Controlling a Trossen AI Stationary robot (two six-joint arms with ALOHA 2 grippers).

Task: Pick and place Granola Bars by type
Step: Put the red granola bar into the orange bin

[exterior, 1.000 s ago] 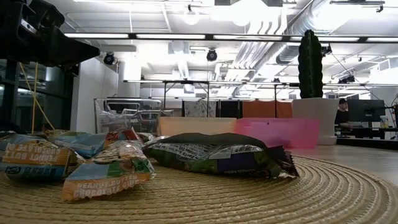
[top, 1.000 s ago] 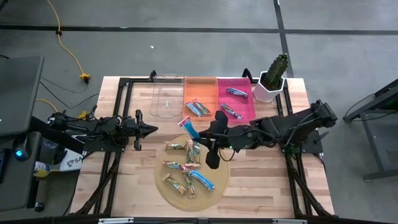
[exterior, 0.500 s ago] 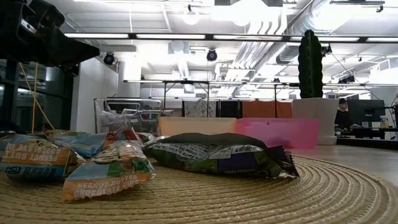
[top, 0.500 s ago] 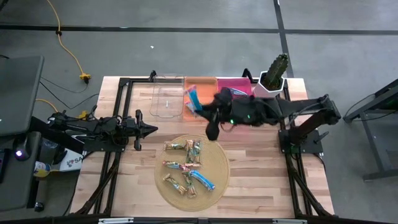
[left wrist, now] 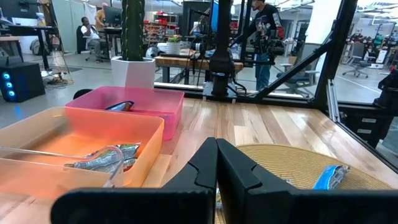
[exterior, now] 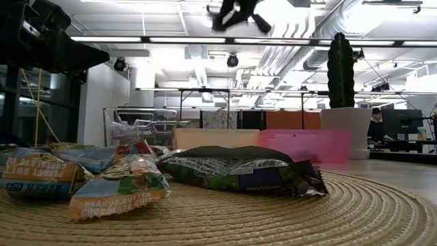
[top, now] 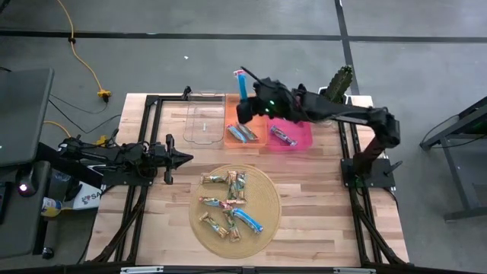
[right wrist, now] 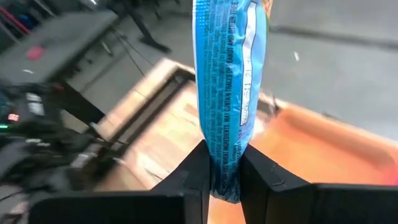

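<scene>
My right gripper point(top: 246, 97) is high over the far part of the orange bin point(top: 245, 114), shut on a blue granola bar point(top: 241, 82). It also shows at the top of the low view point(exterior: 239, 14). Two bars point(top: 242, 133) lie in the orange bin, and a dark bar point(top: 283, 135) lies in the pink bin point(top: 298, 135). Several more bars point(top: 228, 202), tan, blue and dark, lie on the round woven mat point(top: 266, 202). At the table's left side my left gripper point(top: 183, 158) is shut with nothing in it. My right gripper pinches one end of the blue bar point(right wrist: 225, 168) between its two fingers. The rest of the bar point(right wrist: 227, 74) sticks out past the fingertips, in line with them. The bar is lifted clear, over the far part of the orange bin.
A clear bin point(top: 204, 120) stands left of the orange one. A potted cactus point(top: 335, 95) stands at the far right corner beside the pink bin. Black frame rails run along the table's left and right sides. People show in the room beyond the table.
My right gripper has swung from above the mat's far edge toward the table's far edge, carrying the blue bar over the orange bin. The wrist has rolled, and the bar now points toward the far edge. The left arm has kept still.
</scene>
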